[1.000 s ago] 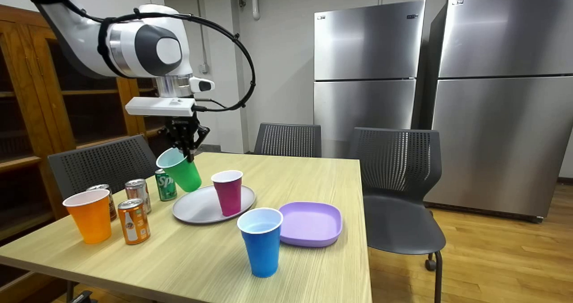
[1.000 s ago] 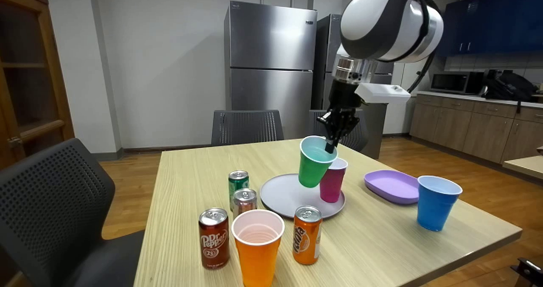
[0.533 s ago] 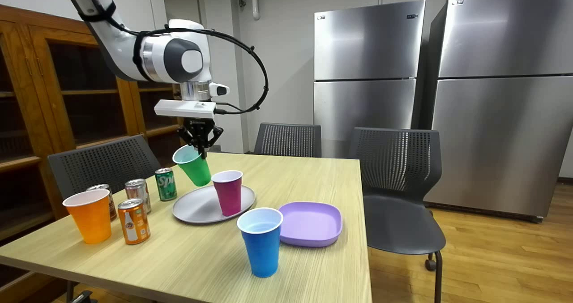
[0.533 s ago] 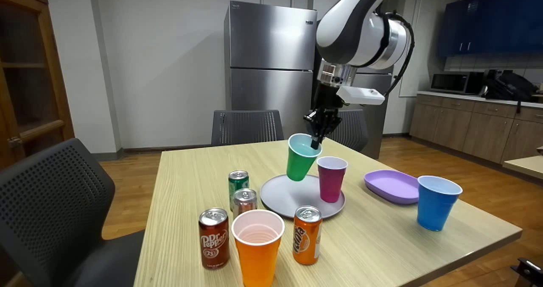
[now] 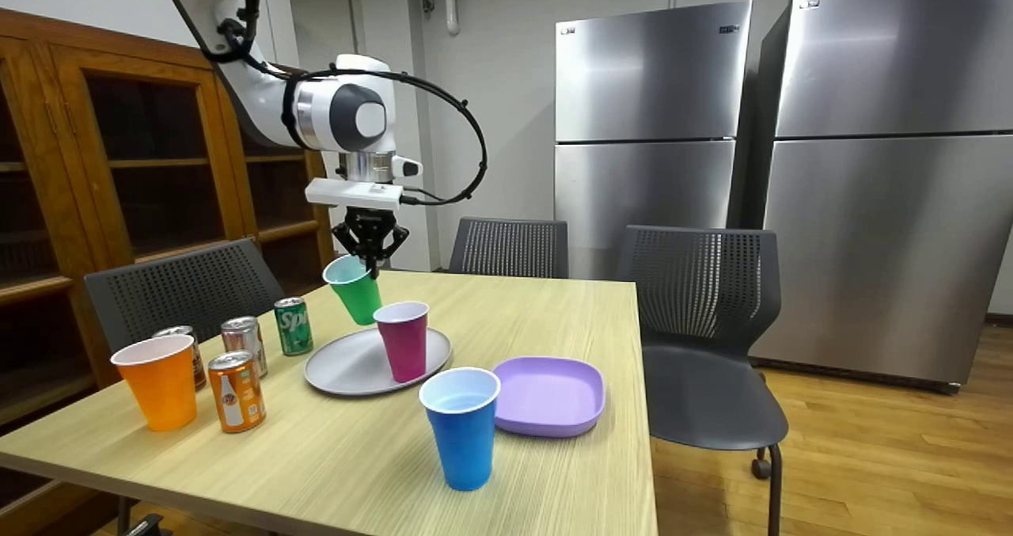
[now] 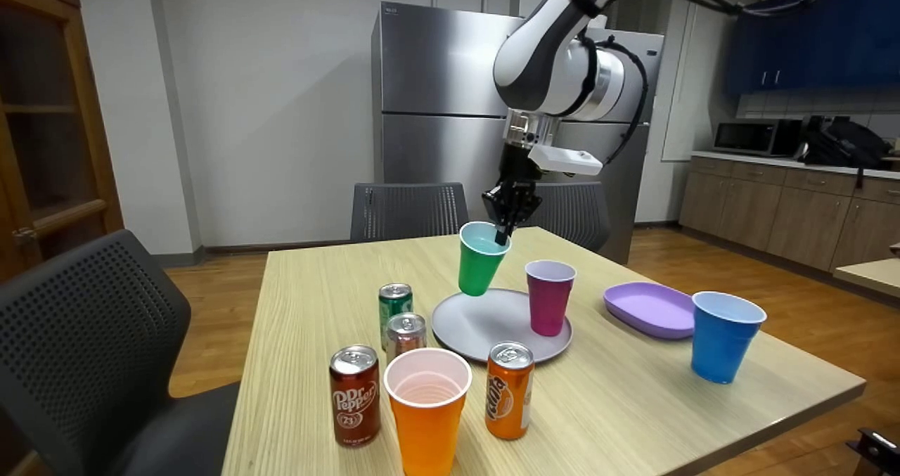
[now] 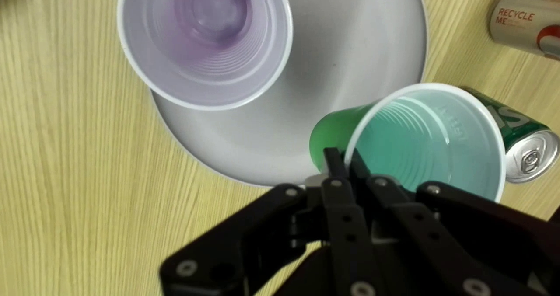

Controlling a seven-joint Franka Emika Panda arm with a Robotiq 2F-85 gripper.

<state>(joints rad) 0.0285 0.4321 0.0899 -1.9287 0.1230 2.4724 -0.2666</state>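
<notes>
My gripper [image 7: 346, 157] is shut on the rim of a green cup [image 7: 437, 134], one fingertip inside the cup and one outside. The cup hangs tilted in the air, its pale inside facing up toward the wrist camera. In both exterior views its base is above the grey plate [image 6: 464, 325], near the plate's edge. A magenta cup [image 5: 402, 344] stands upright on that plate, apart from the green one. In the wrist view a green Sprite can [image 7: 520, 130] lies partly hidden behind the held cup's rim.
Beside the plate stand a silver can [image 6: 406, 335], an orange Fanta can [image 6: 510, 391], a Dr Pepper can [image 6: 354, 399] and an orange cup [image 5: 162, 385]. A blue cup [image 5: 463, 441] and a purple plate [image 5: 550, 393] occupy the opposite side. Chairs [image 5: 510, 247] surround the table.
Arm and green cup have moved together, rightward and slightly up in an exterior view, leftward in an exterior view where the cup no longer overlaps the magenta one. The grip looks unchanged.
</notes>
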